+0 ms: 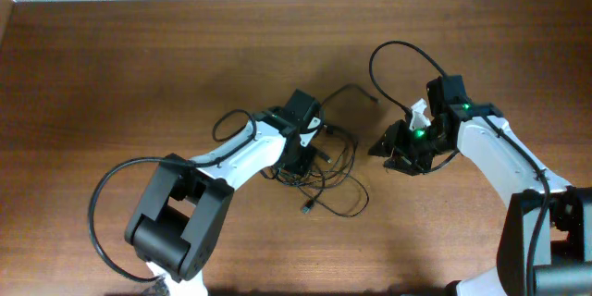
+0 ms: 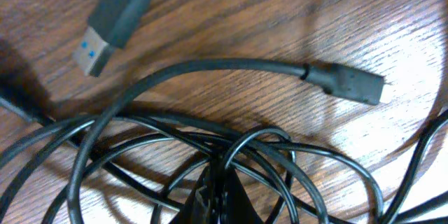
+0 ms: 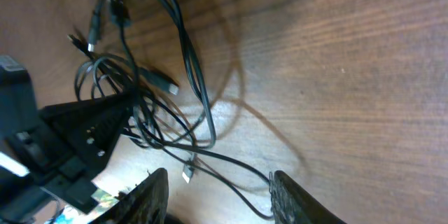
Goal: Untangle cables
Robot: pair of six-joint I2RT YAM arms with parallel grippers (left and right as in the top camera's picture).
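Black cables (image 2: pixel 210 64), left tool (image 2: pixel 215 189) lowered, pinching them

White-shelled left arm (image 1: pixel 242 155) and right arm (image 1: pixel 495 153), black joints; 2 green lights (image 1: pixel 418 132).

Overhead looks straight down on the brown wooden table (image 1: pixel 139 55); left wrist sits very close above the tangled thin black cables (image 2: pixel 245 63); right wrist sees that tangle obliquely, farther off.
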